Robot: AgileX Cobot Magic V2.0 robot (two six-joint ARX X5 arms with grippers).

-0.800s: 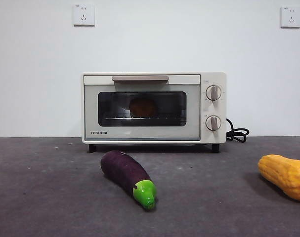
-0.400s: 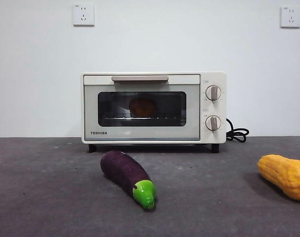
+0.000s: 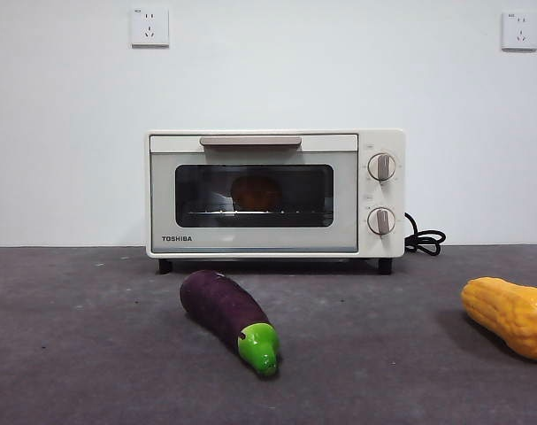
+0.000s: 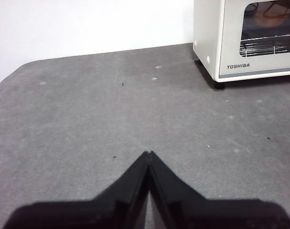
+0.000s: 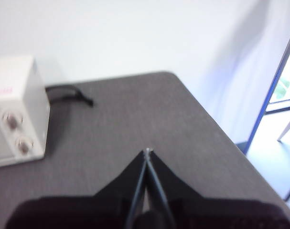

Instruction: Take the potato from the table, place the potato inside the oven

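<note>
The potato sits on the wire rack inside the cream Toshiba oven, seen as a brown-orange lump through the glass of the shut door. The left wrist view shows it too, as the potato behind the oven window. My left gripper is shut and holds nothing, hanging over bare table some way from the oven's left side. My right gripper is also shut on nothing, over the table to the right of the oven. Neither arm shows in the front view.
A purple eggplant with a green tip lies on the table in front of the oven. A bumpy yellow-orange vegetable lies at the right edge. The oven's black cord trails at its right. The table's right edge is near my right gripper.
</note>
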